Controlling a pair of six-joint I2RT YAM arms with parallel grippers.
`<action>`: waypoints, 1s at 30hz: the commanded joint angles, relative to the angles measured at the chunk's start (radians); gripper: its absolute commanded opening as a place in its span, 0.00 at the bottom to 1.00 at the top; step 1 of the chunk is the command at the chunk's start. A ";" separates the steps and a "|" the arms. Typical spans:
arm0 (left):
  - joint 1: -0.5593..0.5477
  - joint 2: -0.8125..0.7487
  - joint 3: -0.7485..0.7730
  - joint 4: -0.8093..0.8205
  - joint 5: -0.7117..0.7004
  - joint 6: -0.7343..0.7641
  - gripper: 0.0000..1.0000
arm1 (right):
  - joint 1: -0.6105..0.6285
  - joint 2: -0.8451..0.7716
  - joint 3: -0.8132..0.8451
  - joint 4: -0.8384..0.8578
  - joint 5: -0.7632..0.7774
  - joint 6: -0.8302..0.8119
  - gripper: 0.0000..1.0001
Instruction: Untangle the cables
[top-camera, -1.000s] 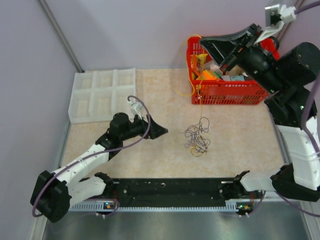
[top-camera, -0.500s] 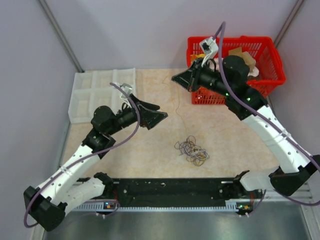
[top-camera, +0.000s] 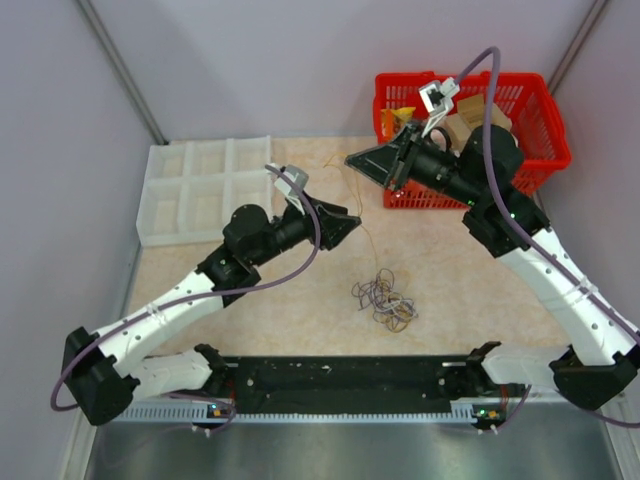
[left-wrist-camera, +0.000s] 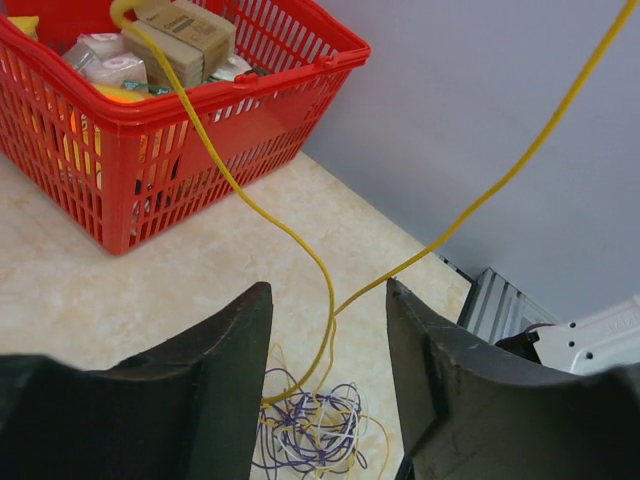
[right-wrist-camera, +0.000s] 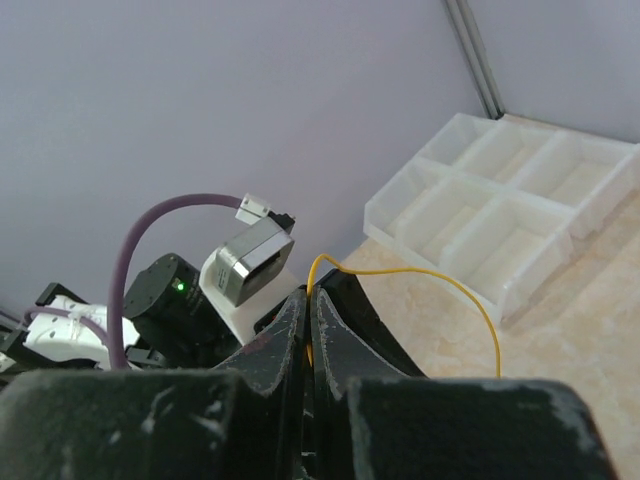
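A fist-sized tangle of thin purple, whitish and yellow cables (top-camera: 385, 300) lies on the table; it also shows low in the left wrist view (left-wrist-camera: 320, 435). One yellow cable (top-camera: 367, 243) rises from it. My right gripper (top-camera: 350, 160) is shut on that yellow cable (right-wrist-camera: 420, 270) and holds it raised left of the basket, with the jaws pressed together at the tips (right-wrist-camera: 309, 292). My left gripper (top-camera: 352, 220) is open, just below the right one. In the left wrist view (left-wrist-camera: 328, 290) the yellow cable (left-wrist-camera: 250, 200) runs between its fingers without touching them.
A red basket (top-camera: 460, 190) full of packets stands at the back right, and the yellow cable's far end hangs in the air left of it. A white compartment tray (top-camera: 200, 185) sits at the back left and shows in the right wrist view (right-wrist-camera: 500, 190).
My right arm swung from above the basket leftward and down, pulling the yellow cable out. My left gripper moved right, up to the strand. The tangle shifted slightly.
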 joint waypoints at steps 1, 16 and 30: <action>-0.014 0.027 0.070 0.055 -0.002 0.041 0.50 | 0.013 -0.013 -0.014 0.057 -0.013 0.027 0.00; -0.022 0.078 0.106 0.042 0.000 0.001 0.50 | 0.050 0.002 -0.019 0.051 0.018 0.018 0.00; -0.022 0.053 0.039 0.130 0.056 -0.025 0.55 | 0.053 0.004 -0.013 0.059 0.058 0.070 0.00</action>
